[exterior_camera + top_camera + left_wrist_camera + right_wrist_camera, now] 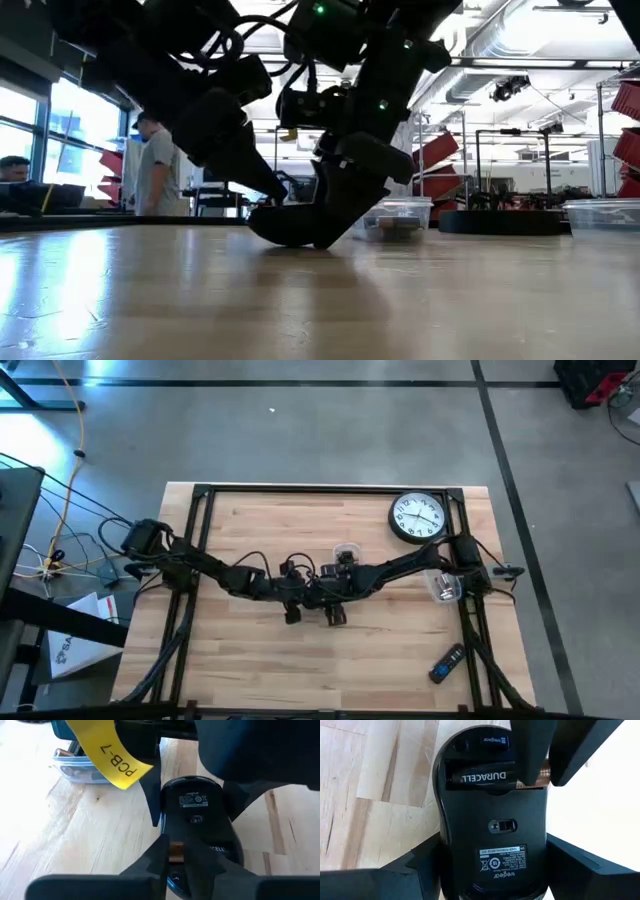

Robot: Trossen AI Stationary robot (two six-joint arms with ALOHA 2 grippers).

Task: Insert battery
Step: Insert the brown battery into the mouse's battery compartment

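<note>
A black computer mouse (492, 835) is turned underside up at the table's middle, its battery bay open. A black and copper battery (480, 778) lies in the bay. My right gripper (492, 865) is shut on the mouse. My left gripper (175, 845) is shut on the battery's copper end. In the high view both grippers (292, 602) (335, 608) meet at mid-table and hide the mouse. In the low view the mouse (295, 225) sits low on the table top. My left gripper pinches the battery's copper end (546, 772) between its two fingertips (155, 860), slanting down from the table's left. The fingers lie across the battery. Its black part lies in the mouse's bay. My right gripper clamps the mouse's two long sides (437, 855) between its fingers (415, 867), at the end away from the bay. The fingers slant down from the table's right and run along the mouse. The mouse is underside up and tilted, its lower edge (290, 240) on the table.
A round wall clock (417, 518) lies at the far right. A dark remote (447, 663) lies near the right front. Clear plastic tubs stand behind the grippers (345, 553) and by the right arm (445, 585). A person (155, 165) stands in the room beyond.
</note>
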